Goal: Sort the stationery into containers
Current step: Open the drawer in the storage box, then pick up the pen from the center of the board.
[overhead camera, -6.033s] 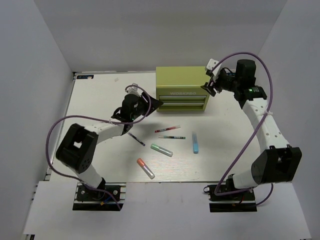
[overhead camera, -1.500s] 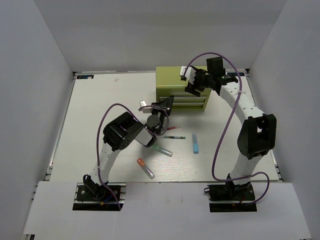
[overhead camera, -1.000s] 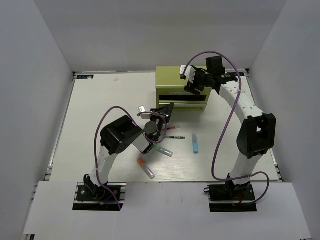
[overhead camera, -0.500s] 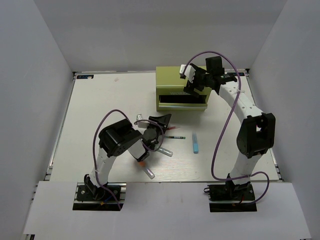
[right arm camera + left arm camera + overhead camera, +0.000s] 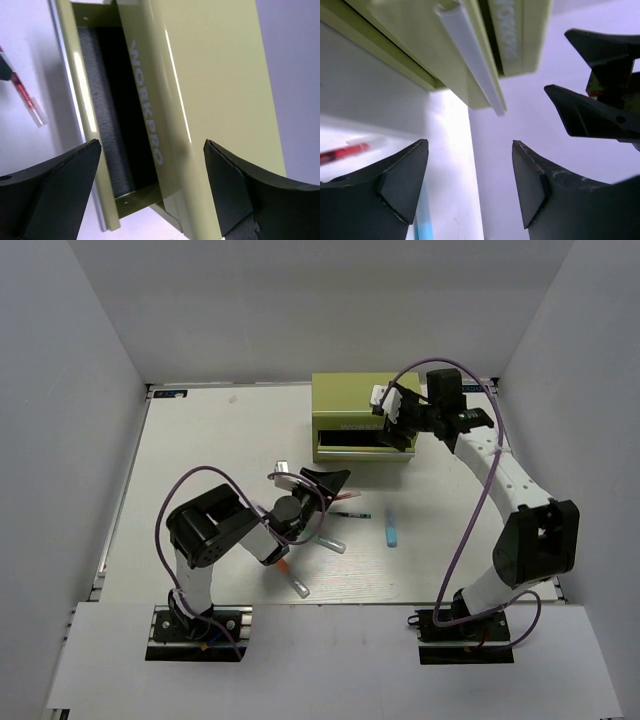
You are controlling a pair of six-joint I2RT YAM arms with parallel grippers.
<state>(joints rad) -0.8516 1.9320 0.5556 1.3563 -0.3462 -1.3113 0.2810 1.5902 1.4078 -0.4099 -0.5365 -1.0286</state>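
Stationery (image 5: 331,544) first: how do the left fingers (image 5: 400,185) stand, and what lies off them? (Lead)

Spread wide, with nothing between them. They face across at the tool chest (image 5: 362,400), not down at the surface (image 5: 200,460). Reading the overhead view as a clock, the red pen (image 5: 347,497) lies just beside them at 4 o'clock, with its long axis running roughly 9 to 3. Next out is the green pen (image 5: 355,515), on the same axis. (Field)

Further out? (Lead)

Beyond those, also at 4 o'clock, is the light-blue marker (image 5: 390,526), axis 12 to 6. At 6 o'clock is the green-capped marker (image 5: 322,539), and past it the orange-capped marker (image 5: 296,583), close against the left arm. A sixth pen I cannot find. All five lie loose on the surface, and none shows inside the chest. (Field)

And the right fingers (image 5: 240,190)? (Lead)

Also spread and empty, hanging at the chest's open top drawer (image 5: 112,130), whose dark lining is exposed. That drawer lies between 1 and 2 o'clock from the left fingers. (Field)

Finding? (Lead)

The left arm is nearer most pens and the right is on the light-blue marker's side. In my judgement the right should take the light-blue marker. To do so its fingers must tip down and close across the marker's axis, 9 to 3. (Field)
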